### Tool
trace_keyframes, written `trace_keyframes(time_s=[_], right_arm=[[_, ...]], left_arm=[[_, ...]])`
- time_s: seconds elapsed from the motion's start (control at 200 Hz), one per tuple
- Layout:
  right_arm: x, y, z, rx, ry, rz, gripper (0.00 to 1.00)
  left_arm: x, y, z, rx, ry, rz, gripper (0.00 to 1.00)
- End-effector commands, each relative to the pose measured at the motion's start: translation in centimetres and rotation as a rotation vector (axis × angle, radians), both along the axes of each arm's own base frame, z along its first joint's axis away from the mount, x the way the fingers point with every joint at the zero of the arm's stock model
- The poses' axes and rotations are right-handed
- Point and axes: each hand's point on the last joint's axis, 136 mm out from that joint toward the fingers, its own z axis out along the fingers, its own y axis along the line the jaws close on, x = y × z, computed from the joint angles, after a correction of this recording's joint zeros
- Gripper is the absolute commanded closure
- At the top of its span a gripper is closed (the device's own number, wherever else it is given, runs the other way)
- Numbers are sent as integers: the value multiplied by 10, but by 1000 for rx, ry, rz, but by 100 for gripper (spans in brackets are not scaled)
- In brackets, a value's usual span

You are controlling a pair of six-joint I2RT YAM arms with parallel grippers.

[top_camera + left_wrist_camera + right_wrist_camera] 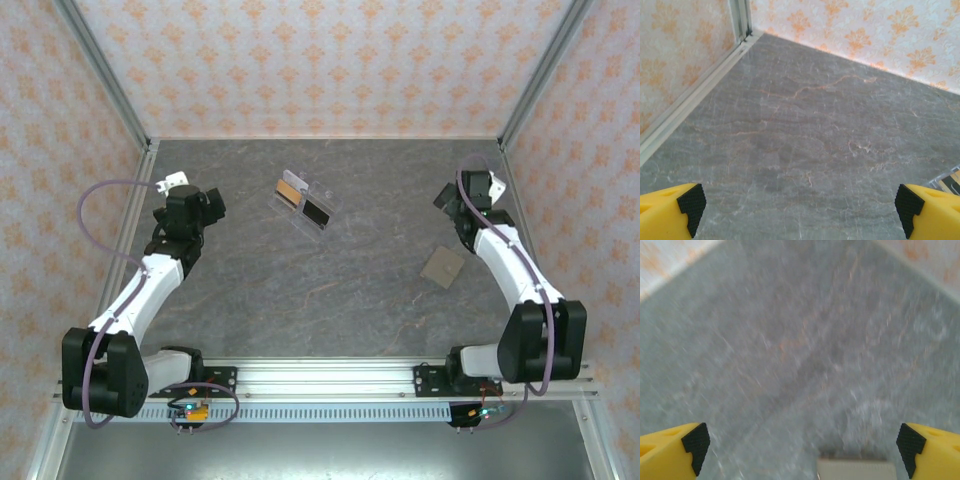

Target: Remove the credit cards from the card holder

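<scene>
- A tan-grey object [442, 267] lies flat on the table [380, 300], near right, just beside the right forearm.
- The right gripper [455, 195] hangs far right over bare table. Its fingers [695, 440] are wide apart with nothing between them, and the arm is stretched away from its base.
- The left gripper [203, 205] sits far left, well apart from the holder. Its fingers [690, 202] are spread wide and empty, and the elbow is bent.
- The holder [305, 202] rests farther off at mid-table, between the two grippers. It shows a tan rectangle [290, 190] and a black rectangle [318, 212], probably cards left inside.
- Those cards are likely light, stiff and slick, so pinch an exposed short edge across the faces.
- The clear holder looks light and may slide, so brace it with the other gripper.
</scene>
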Motion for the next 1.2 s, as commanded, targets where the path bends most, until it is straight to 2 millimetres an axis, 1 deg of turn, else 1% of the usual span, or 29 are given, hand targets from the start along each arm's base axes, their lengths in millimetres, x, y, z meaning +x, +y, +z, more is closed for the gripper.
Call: trace_keyframes(time_s=[0.0,0.07,0.14,0.39,0.535,0.681,0.771,0.821,0.936,1.021,1.071,1.136,1.196], right_arm=[[-38,9,-43,80,237,-19,6],[-42,11,-56,91,279,-9,12],[-47,13,-71,99,329,-2,14],[-56,20,-113,125,467,21,17],[-58,28,-130,164,505,42,17],[-56,44,-140,219,518,63,18],[-51,67,-142,252,505,100,18],[-47,84,-141,253,503,137,18],[-40,133,-141,257,507,241,18],[-40,174,-142,263,509,333,19],[-41,196,-142,253,514,389,19],[-42,222,-141,248,512,457,21],[-43,241,-139,248,504,521,22]], left_arm=[[-9,-9,-18,-88,88,-5,0],[-8,-14,-18,-117,80,-21,0],[-7,-17,-16,-132,74,-37,0],[-11,-16,-13,-145,71,-16,0],[-12,-20,-14,-168,72,-32,0],[-10,-34,-17,-223,87,-94,0],[-9,-45,-20,-273,99,-130,0],[-8,-52,-21,-309,99,-147,0],[-6,-75,-25,-386,106,-206,0],[-5,-96,-28,-424,116,-272,0],[-5,-106,-29,-466,120,-279,0],[-5,-121,-31,-494,131,-318,0],[-5,-134,-34,-521,148,-346,0]])
